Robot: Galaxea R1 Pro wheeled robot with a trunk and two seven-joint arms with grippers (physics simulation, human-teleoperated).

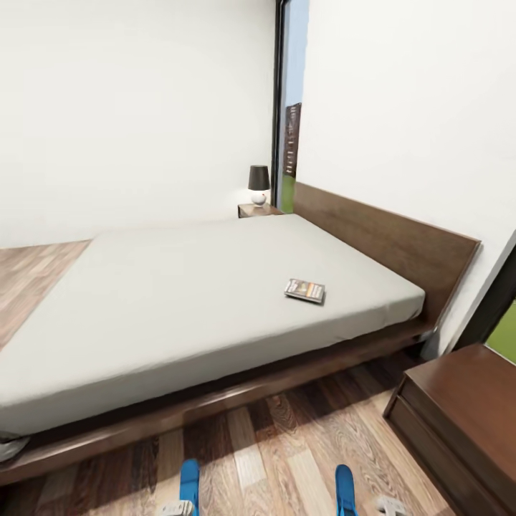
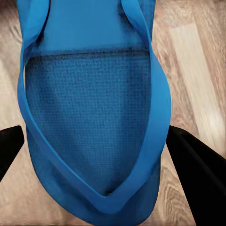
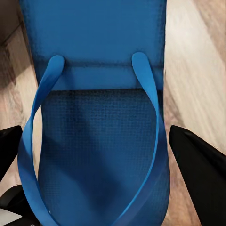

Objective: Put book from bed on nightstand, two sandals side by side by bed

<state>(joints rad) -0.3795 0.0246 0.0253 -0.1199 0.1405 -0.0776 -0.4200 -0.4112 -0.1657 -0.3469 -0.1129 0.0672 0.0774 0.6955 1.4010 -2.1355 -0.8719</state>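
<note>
The book [image 1: 305, 290] lies flat on the bed [image 1: 179, 308], near its head end. Two blue sandals show low in the head view over the plank floor in front of the bed, a left sandal [image 1: 189, 481] and a right sandal [image 1: 345, 487], roughly parallel and a gap apart. My left gripper [image 2: 94, 141] has its black fingers [image 2: 193, 169] against both sides of the left sandal [image 2: 89, 103]. The right gripper [image 3: 96, 141] grips the right sandal [image 3: 94, 132] the same way. A nightstand [image 1: 256, 209] with a lamp [image 1: 259, 185] stands beyond the bed. Another nightstand [image 1: 459, 408] is close at my right.
The dark headboard [image 1: 387, 236] runs along the right wall. A tall window [image 1: 290, 143] sits in the far corner. Wood floor [image 1: 272, 444] stretches between me and the bed frame [image 1: 215, 401], and more floor shows at far left [image 1: 29, 279].
</note>
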